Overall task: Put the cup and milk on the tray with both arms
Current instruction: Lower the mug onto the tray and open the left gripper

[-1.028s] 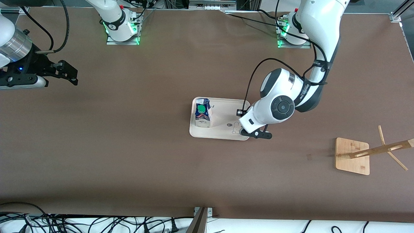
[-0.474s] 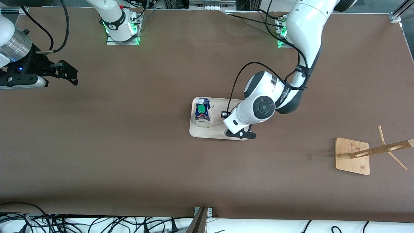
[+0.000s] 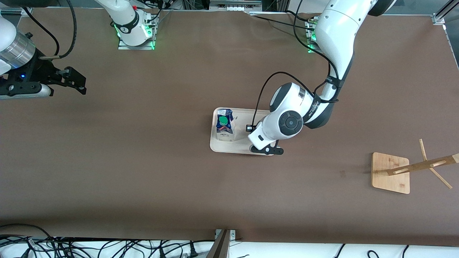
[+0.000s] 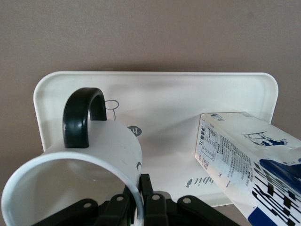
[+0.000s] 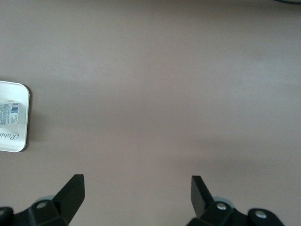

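The white cup [image 4: 94,155] with its black loop handle [image 4: 82,117] hangs over the cream tray [image 4: 155,94], beside the milk [image 4: 244,160]. My left gripper [image 4: 139,188] is shut on the cup's rim, one finger inside and one outside. I cannot tell whether the cup touches the tray. In the front view the left gripper [image 3: 267,149] is over the tray's [image 3: 241,122] corner nearest the camera, at the left arm's end, and the wrist hides the cup. The blue and white milk [image 3: 225,127] stands upright on the tray. My right gripper [image 3: 77,80] waits open over bare table.
A bamboo rack [image 3: 391,172] with slanting pegs stands toward the left arm's end of the table, nearer the camera than the tray. The right wrist view shows its open gripper [image 5: 138,188] above brown table, with the tray's corner [image 5: 11,136] at one edge.
My left arm has carried the cup from the tray's edge at the left arm's end inward over the tray, closer to the milk. The right arm has not moved.
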{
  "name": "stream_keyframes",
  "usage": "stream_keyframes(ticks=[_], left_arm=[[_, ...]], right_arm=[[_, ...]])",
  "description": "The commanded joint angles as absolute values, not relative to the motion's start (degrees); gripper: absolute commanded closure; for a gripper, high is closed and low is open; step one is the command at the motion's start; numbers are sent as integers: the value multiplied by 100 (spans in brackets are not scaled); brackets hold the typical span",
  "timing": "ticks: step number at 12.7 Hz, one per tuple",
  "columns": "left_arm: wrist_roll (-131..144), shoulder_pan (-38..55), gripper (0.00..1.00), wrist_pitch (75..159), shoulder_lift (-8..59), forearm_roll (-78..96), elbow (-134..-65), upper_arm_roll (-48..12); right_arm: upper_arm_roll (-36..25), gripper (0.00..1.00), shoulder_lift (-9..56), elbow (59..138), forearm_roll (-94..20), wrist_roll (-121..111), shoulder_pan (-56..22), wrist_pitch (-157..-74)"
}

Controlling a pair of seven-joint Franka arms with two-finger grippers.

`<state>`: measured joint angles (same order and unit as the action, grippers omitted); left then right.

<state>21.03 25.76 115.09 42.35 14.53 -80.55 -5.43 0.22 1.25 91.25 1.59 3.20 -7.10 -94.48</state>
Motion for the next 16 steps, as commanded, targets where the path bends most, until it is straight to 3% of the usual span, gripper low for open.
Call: stream_keyframes(ticks=[1, 4, 5, 8, 10, 11, 12, 16], left_arm=[[2057, 2593, 100, 11470, 4332, 1345, -7945, -519], [2048, 2584, 100, 11479, 4351, 1345, -7945, -519], [2048, 2584, 83, 11479, 4351, 1345, -7945, -519], [2039, 2584, 74, 11487, 4350, 1354, -7945, -519], [2039, 2584, 46, 11487, 4351, 1354, -7954, -519], [2039, 2584, 11, 11479, 4342, 1354, -8006, -519], [2065, 2584, 0, 11461, 4298, 1354, -8050, -519], [2092, 2479, 0, 10734, 3965, 1380, -7945, -422]], right_arm=[[105, 0, 176, 8991, 176, 290, -615, -9360], [105, 0, 176, 8991, 176, 290, -615, -9360], [105, 0, 176, 8991, 176, 290, -615, -9360], [105, 0, 176, 8991, 176, 290, -615, -9360], [105, 0, 176, 8991, 176, 290, -615, -9360], [105, 0, 176, 8991, 176, 290, -615, -9360], [105, 0, 176, 8991, 176, 290, -615, -9360], [105, 0, 176, 8991, 176, 290, -615, -9360]])
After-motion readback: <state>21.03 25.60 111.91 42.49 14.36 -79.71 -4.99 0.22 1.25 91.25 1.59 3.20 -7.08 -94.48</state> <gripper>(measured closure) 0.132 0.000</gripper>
